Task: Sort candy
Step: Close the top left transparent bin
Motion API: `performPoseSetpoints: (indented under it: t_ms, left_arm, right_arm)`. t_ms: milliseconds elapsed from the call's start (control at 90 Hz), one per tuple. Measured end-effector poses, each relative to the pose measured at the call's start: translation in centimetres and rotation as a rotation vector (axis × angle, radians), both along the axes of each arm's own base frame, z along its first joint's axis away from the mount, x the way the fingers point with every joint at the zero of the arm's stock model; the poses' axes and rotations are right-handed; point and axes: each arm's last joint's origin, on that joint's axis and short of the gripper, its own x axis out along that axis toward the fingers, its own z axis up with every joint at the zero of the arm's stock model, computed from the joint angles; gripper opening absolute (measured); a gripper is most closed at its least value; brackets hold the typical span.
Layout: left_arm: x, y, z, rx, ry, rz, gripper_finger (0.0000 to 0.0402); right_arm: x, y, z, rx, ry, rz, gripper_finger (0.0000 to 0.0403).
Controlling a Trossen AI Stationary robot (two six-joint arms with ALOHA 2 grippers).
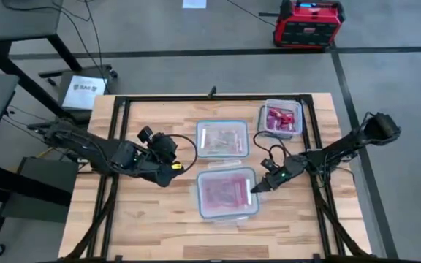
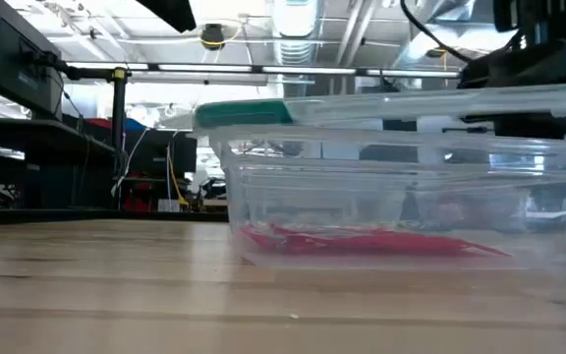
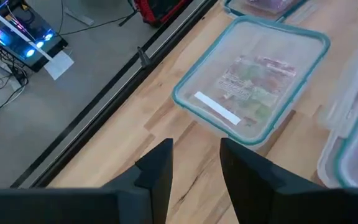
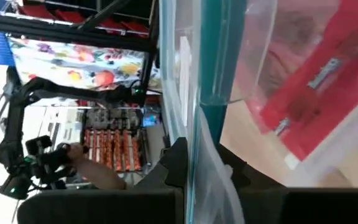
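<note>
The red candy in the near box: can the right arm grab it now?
Probably not yet. The red candy lies under the box's lid, and the right gripper sits at that lid's edge, seemingly gripping it.

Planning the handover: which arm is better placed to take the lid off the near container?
Right, probably. The right gripper is at the near container's lid edge; the left gripper is off to its side, open and empty.

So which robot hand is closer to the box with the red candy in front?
Right. The right gripper touches the right rim of the front container; the left gripper hovers apart, off its back left corner.
</note>
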Motion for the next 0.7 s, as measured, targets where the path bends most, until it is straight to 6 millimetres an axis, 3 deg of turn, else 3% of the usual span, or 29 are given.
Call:
performPoseSetpoints:
  t_ms: [156, 411, 700]
  left_arm:
    - [-0.05, -0.13, 0.01, 0.000, 0.000, -0.005, 0.0118]
    - [-0.05, -0.13, 0.01, -0.001, -0.002, -0.005, 0.0118]
    - [-0.05, -0.13, 0.01, -0.005, -0.005, -0.002, 0.0118]
  right_arm:
    - [0.19, -0.41, 0.41, 0.029, -0.035, 0.016, 0.0020]
    - [0.21, -0.68, 0.21, 0.044, -0.006, 0.012, 0.0061]
    - [-0.19, -0.71, -0.56, 0.047, 0.102, 0.026, 0.0066]
